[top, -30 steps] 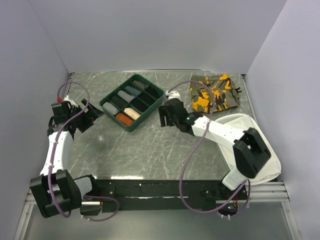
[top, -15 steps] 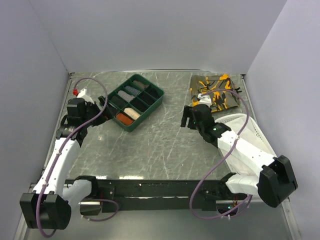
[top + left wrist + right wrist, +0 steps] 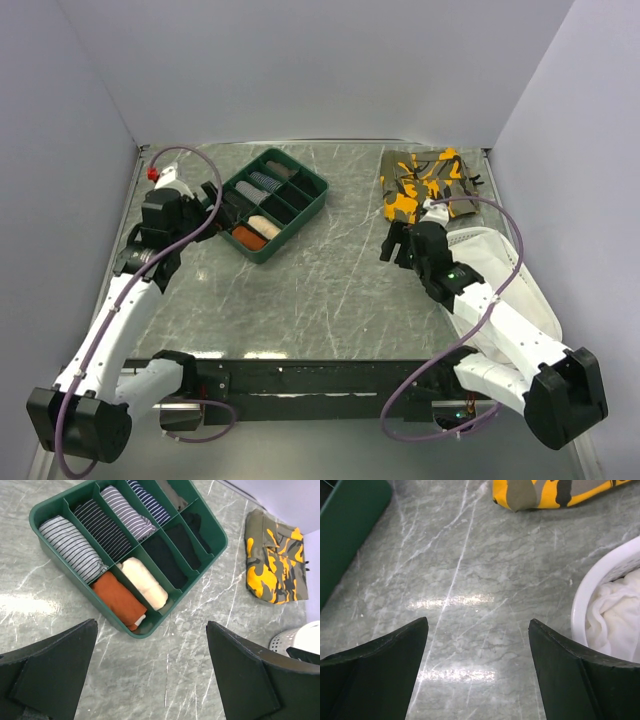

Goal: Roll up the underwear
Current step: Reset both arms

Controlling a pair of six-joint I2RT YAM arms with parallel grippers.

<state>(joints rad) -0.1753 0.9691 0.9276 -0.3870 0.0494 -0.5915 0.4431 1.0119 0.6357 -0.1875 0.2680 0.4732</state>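
We judge it done: the underwear (image 3: 119, 599) sits rolled in the green tray (image 3: 192, 591); left hand (image 3: 151, 625) and right hand (image 3: 478, 621) spread wide.

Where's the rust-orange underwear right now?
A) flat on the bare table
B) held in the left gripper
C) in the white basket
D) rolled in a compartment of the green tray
D: the left wrist view shows the rust-orange underwear lying rolled in a corner compartment of the green tray, right beside a cream roll.
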